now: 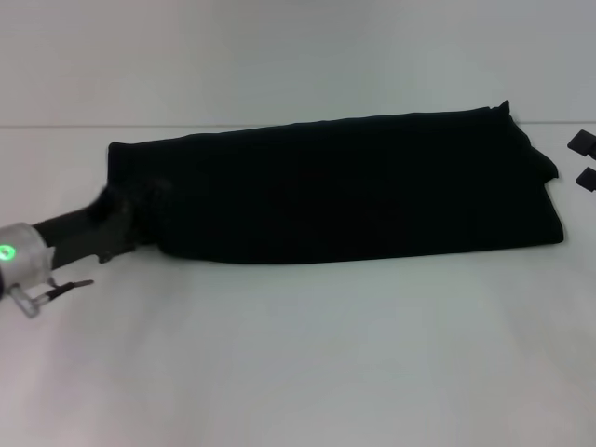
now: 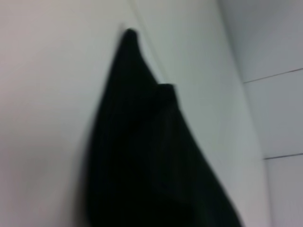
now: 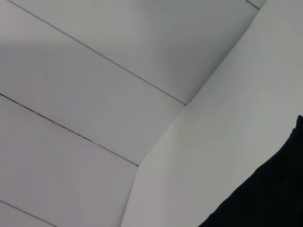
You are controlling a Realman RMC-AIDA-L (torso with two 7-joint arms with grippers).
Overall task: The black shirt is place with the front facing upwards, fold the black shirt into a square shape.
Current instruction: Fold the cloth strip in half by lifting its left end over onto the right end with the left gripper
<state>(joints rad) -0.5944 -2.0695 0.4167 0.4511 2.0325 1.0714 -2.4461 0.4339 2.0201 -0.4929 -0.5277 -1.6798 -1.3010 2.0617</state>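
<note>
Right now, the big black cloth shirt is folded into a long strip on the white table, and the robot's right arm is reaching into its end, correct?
Not quite: it is the left arm. The head view shows the left gripper at the end of the black cloth shirt, folded into a long strip on the white table.

The black shirt (image 1: 345,186) is plain black; the worktop (image 1: 307,354) under it white; my left arm (image 1: 37,250) shows a green light.
</note>
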